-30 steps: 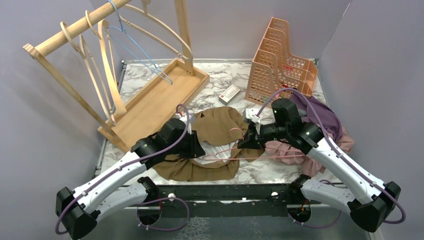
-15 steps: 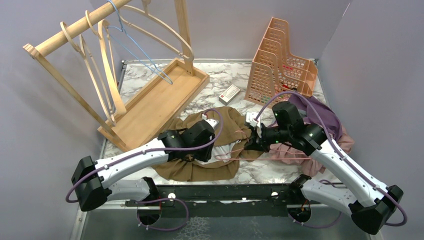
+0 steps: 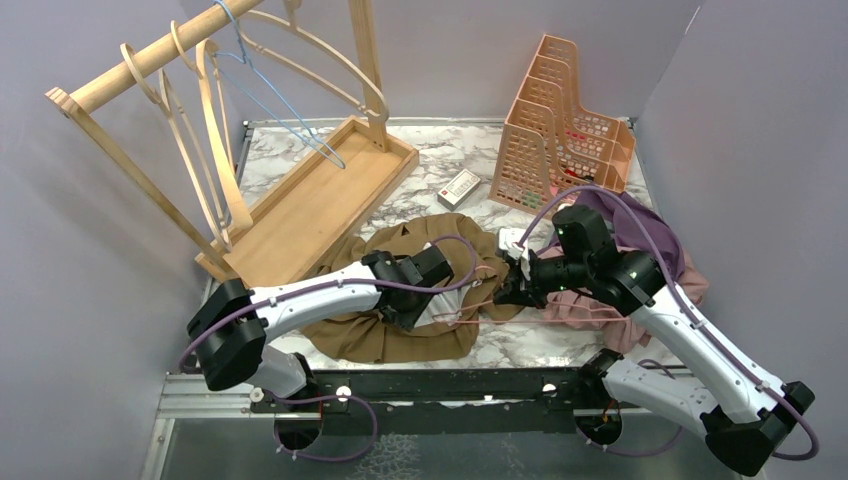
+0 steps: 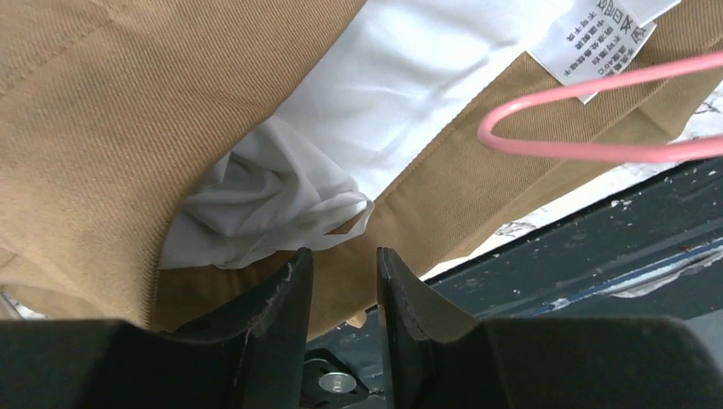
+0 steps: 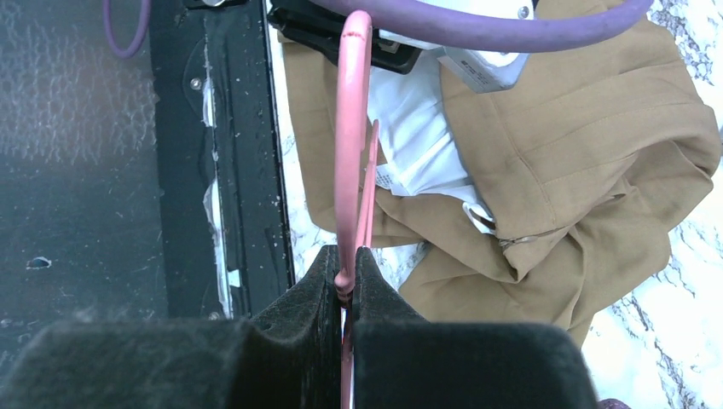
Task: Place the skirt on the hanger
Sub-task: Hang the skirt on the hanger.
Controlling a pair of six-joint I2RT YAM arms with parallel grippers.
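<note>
The tan skirt point(image 3: 400, 335) with a white lining point(image 4: 409, 77) lies crumpled on the marble table between the arms. My right gripper point(image 3: 510, 290) is shut on a thin pink wire hanger point(image 5: 349, 128). The hanger's loop reaches left over the skirt's point(image 5: 580, 128) open waist. My left gripper point(image 4: 343, 256) hovers just above the skirt's point(image 4: 102, 128) waistband beside the bunched lining. Its jaws stand a little apart with nothing between them. The hanger's rounded end point(image 4: 597, 153) shows to the right of that gripper, under the care label point(image 4: 597, 25).
A wooden rack point(image 3: 150, 60) with wooden hangers and a blue wire hanger point(image 3: 270, 100) stands on a wooden tray point(image 3: 320, 190) at the back left. An orange file organiser point(image 3: 560, 120), a small white box point(image 3: 459, 187) and a purple-pink clothes pile point(image 3: 650, 270) sit right. A black rail point(image 3: 450, 385) runs along the near edge.
My left arm has come down toward the skirt's waist opening, and its jaws have parted a little. The right gripper keeps the hanger and has shifted slightly right.
</note>
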